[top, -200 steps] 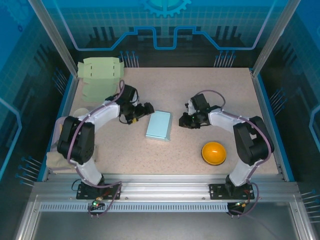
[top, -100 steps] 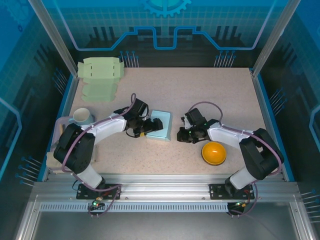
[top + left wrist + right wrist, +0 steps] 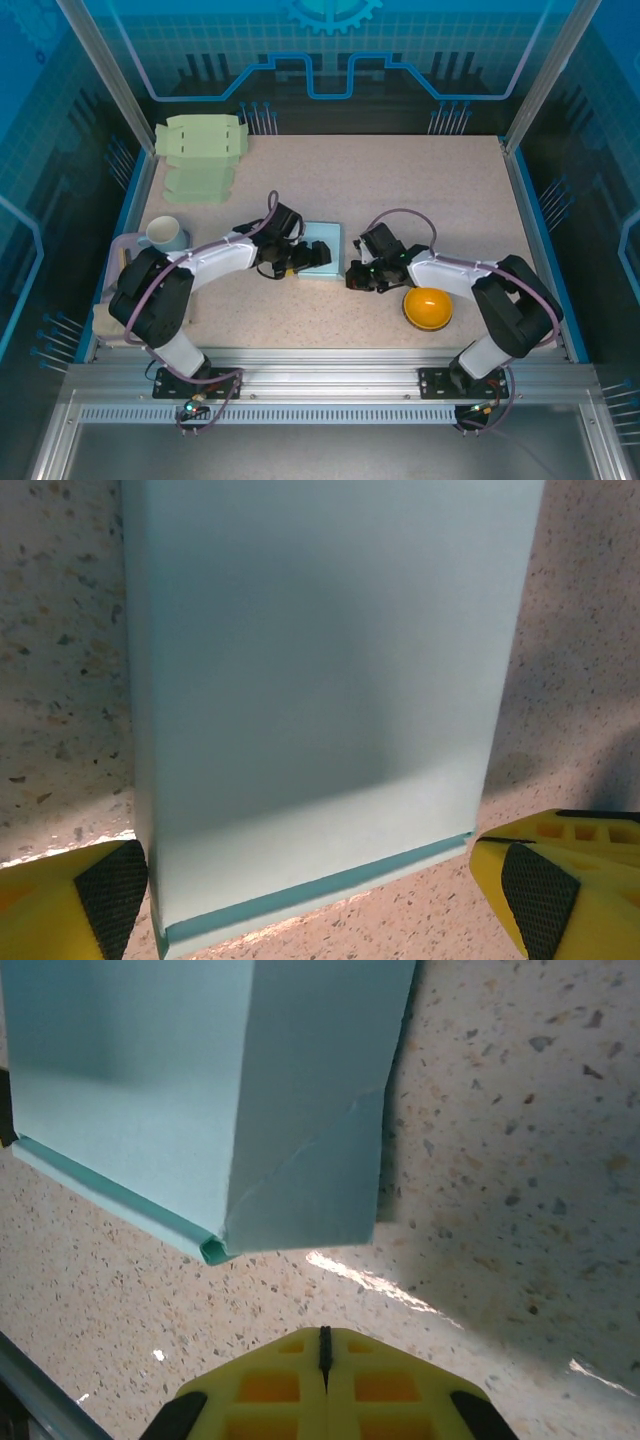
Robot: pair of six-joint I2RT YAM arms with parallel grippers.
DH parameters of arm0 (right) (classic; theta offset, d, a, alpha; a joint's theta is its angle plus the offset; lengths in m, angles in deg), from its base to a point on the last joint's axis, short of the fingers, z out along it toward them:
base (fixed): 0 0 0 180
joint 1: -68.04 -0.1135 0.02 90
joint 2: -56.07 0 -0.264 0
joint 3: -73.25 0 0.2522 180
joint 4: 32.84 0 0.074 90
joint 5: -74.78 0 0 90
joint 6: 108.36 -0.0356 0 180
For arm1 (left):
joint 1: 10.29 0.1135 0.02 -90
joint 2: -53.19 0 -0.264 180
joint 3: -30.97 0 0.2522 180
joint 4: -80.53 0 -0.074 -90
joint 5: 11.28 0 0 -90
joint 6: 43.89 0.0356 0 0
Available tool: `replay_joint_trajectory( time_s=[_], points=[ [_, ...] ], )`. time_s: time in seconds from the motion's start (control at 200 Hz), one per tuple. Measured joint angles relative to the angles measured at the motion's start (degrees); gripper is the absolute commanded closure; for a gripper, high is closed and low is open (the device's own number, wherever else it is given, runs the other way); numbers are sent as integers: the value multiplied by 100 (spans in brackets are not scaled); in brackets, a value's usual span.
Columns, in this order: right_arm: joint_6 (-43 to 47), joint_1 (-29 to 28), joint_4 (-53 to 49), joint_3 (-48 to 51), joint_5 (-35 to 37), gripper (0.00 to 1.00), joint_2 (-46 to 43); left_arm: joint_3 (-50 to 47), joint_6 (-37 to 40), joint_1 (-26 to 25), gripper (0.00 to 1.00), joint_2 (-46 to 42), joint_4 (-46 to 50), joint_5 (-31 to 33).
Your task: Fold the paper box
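Left end effector [image 3: 320, 890]: jaws spread wide, holding nothing. It is set over the near end of the paper box [image 3: 320, 680], with one pad [image 3: 110, 895] outside each long edge. Whether either pad touches the card I cannot tell.
Right end effector [image 3: 325, 1332]: fingers pressed together and empty, low over the surface [image 3: 520, 1160], just short of the box's near right corner [image 3: 215, 1248].
Bowl: an orange bowl [image 3: 428, 307] sits near the right end effector [image 3: 355, 278], on its right and clear of the box.
Box position: mid-surface, lying flat, between the two end effectors in the top view [image 3: 328, 238].
Long axis: runs near to far, slightly skewed. From the left wrist it leads straight away from the pads.
Key relation: the box's narrow width sits inside the left end effector's [image 3: 310, 255] opening. The right end effector has the box ahead and to its left.
Nearer arm: left, already straddling the box. The right is just beside it.
Judgement: closing the left jaws would pinch across the width. The shut right tip looks suited to pushing, not grasping.
Box detail: a diagonal crease shows on the side facing the right wrist.
Far left: a cup [image 3: 165, 235], and behind it pale green flat blanks [image 3: 200, 150], well apart from the work.
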Motion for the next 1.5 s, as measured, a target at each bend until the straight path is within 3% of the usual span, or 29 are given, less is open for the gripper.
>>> replay_joint_trajectory(
  time_s=[0.415, 0.85, 1.165, 1.501],
  points=[
    [17, -15, 317, 22, -173, 100, 310, -136, -203, -9, 4, 243, -216, 11],
    [457, 411, 151, -188, -201, 100, 503, -136, -208, -20, 5, 339, -219, 46],
    [-11, 310, 1215, -157, -844, 100, 1080, -136, -717, -31, 5, 435, -348, 50],
    [-302, 385, 2118, 192, -1008, 100, 1082, 219, -1228, -275, 6, 743, -197, 332]
  ],
)
